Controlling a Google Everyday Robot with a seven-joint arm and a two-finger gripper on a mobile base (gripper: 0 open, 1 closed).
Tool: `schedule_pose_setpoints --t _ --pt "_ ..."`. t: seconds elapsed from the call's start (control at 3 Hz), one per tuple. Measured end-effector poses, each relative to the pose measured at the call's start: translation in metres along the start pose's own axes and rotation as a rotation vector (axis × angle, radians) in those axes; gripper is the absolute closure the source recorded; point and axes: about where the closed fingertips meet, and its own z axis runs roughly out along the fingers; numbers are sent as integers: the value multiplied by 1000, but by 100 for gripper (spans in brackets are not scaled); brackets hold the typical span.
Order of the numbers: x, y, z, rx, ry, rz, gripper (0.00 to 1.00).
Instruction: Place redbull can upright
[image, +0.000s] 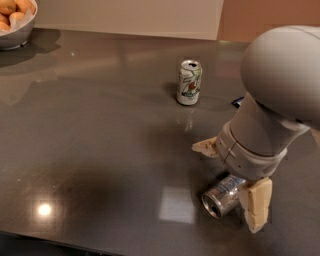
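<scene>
Robot's beige two-finger gripper (226, 186), fingers spread apart, straddles slim silver-and-blue redbull can (220, 196) lying sideways on dark glossy tabletop (100, 150), nr front edge: grasp step, next likely close, lift & tip upright.

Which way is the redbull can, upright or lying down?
Lying down: the redbull can rests on its side on the table, round end toward the camera; the open gripper straddles it.
</scene>
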Motion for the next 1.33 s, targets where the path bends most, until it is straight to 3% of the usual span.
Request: schedule_pose_setpoints --t 0.33,1.0,1.33 --pt "-3 10 3 -18 4 -45 16" --pt "-7 20 7 -49 14 -116 62" --pt "-4 15 3 -43 16 -93 85"
